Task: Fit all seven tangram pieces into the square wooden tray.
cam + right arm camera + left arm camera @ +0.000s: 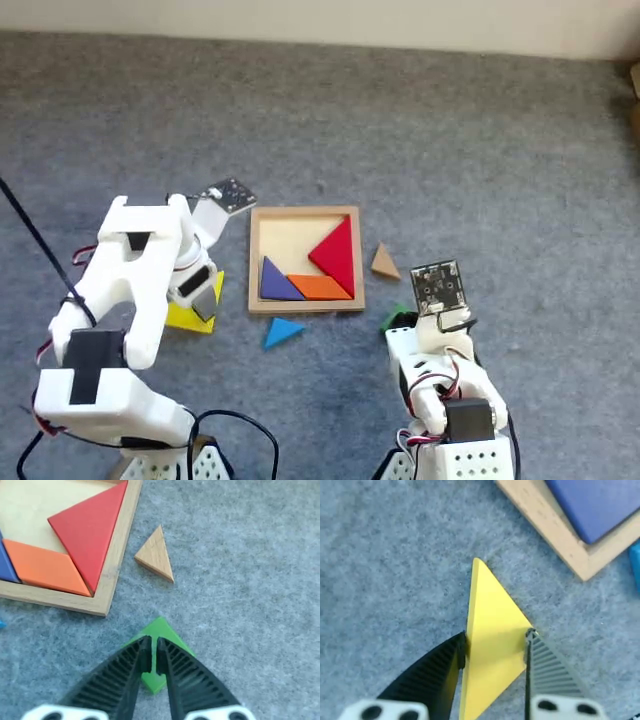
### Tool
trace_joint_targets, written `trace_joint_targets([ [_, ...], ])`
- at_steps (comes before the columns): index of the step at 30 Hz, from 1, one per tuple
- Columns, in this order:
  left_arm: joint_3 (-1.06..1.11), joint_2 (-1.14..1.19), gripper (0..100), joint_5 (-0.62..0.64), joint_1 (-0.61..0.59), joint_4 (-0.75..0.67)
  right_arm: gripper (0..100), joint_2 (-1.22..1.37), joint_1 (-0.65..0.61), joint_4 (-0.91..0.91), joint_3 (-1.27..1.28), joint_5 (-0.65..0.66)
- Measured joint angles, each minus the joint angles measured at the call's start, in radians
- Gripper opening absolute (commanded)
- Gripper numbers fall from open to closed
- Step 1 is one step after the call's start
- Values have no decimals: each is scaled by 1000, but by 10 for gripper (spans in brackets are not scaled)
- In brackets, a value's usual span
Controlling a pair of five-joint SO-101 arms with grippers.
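The right gripper (151,647) hangs over the green piece (161,629) with its fingers drawn together, only a sliver of gap between them and nothing held. That piece lies flat on the grey felt (240,580) just outside the tray's corner. It looks like a thin, rigid wooden tile, light enough that weight is no worry. Being four-sided with parallel edges, it should pinch securely across two opposite sides.

The left gripper (496,637) straddles the yellow triangle (490,605), not yet closed on it, one finger beside each slanting edge, with the piece resting on the felt beside the tray (555,530). This will likely be the trickier hold: the two edges converge, so a hard squeeze could squirt the smooth painted tile out towards its wide end (a grip nearer the broad base would probably sit steadier).

The light blue triangle (283,331) lies loose just in front of the tray. Inside the tray sit the dark blue triangle (277,280), the orange piece (321,286) and the red triangle (337,252), leaving bare wood in the far-left part. The plain wooden triangle (384,262) lies just beside the tray's right rim, small and low, so fingertips must reach right down to the felt.
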Motion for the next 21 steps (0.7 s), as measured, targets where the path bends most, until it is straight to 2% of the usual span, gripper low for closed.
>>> trace_joint_targets([
  [3, -43, 17, 282, -3, 0, 58, 29, 0, 0, 0, 0, 0],
  [7, -109, 20, 280, 5, -5, 163, 29, 0, 0, 0, 0, 0],
  [12, -166, 20, 281, 8, -3, 221, 29, 0, 0, 0, 0, 0],
  [18, -144, 20, 281, 8, -3, 227, 29, 0, 0, 0, 0, 0],
  [21, -63, 20, 281, 8, -3, 158, 29, 0, 0, 0, 0, 0],
])
